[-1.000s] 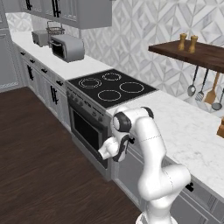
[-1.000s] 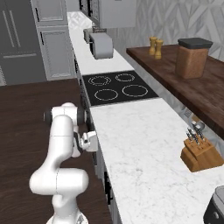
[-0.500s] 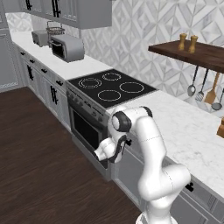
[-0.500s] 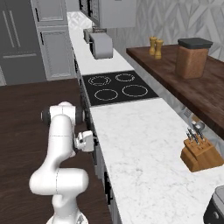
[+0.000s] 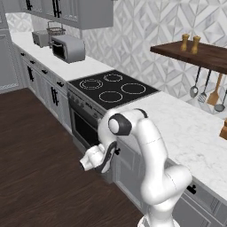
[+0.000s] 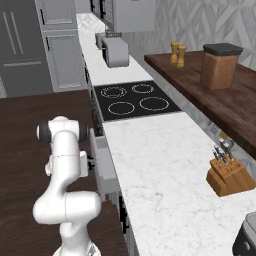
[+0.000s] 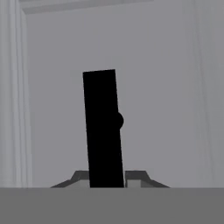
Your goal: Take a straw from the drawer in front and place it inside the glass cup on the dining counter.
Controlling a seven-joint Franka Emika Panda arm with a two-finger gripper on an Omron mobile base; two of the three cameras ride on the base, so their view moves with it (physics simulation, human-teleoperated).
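Gripper (image 5: 111,155) at drawer (image 6: 102,162) front, right of stove (image 5: 111,88). Fingers pinch black handle (image 7: 103,129). Drawer slightly out.

**A:** How do the gripper (image 5: 107,160) jaws stand?

**B:** Closed on the handle. In the hand view the black bar handle (image 7: 103,129) covers the middle, and just two grey finger stubs flank its lower end. In the left base view the arm's own wrist masks the fingers against the drawer (image 6: 102,165) front.

**A:** What about inside the drawer?

**B:** Hidden; the right base view shows its front standing slightly out beside the stove (image 6: 135,98), nothing within.

**A:** Anything cut off?

**B:** A dark appliance (image 6: 247,239) at the right base view's lower right corner, past the knife block (image 6: 229,176)
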